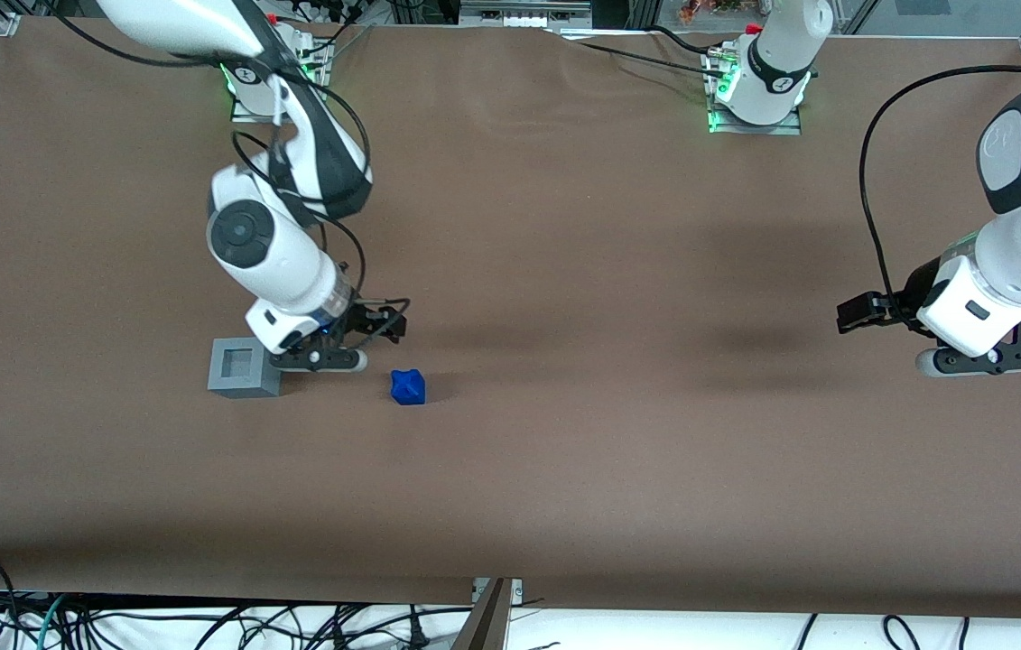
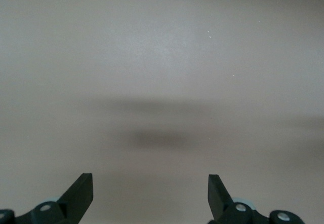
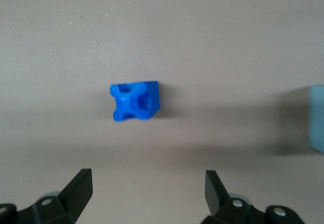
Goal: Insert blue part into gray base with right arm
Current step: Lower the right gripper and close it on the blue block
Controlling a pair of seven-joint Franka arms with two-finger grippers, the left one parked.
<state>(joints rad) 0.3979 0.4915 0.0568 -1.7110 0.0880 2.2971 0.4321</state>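
The right arm [image 1: 271, 248] bent low, its gripper [image 3: 147, 191] hovering wide open and empty between the gray base [image 1: 244, 366] and the blue part [image 3: 134, 101]

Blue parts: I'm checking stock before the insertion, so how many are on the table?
1. The blue part lies on the table, beside the gray base, apart from it. The open gripper hovers above the table near it.

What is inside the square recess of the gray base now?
Nothing shows inside the gray base. The blue part lies on the table apart from it; the open gripper hangs above.
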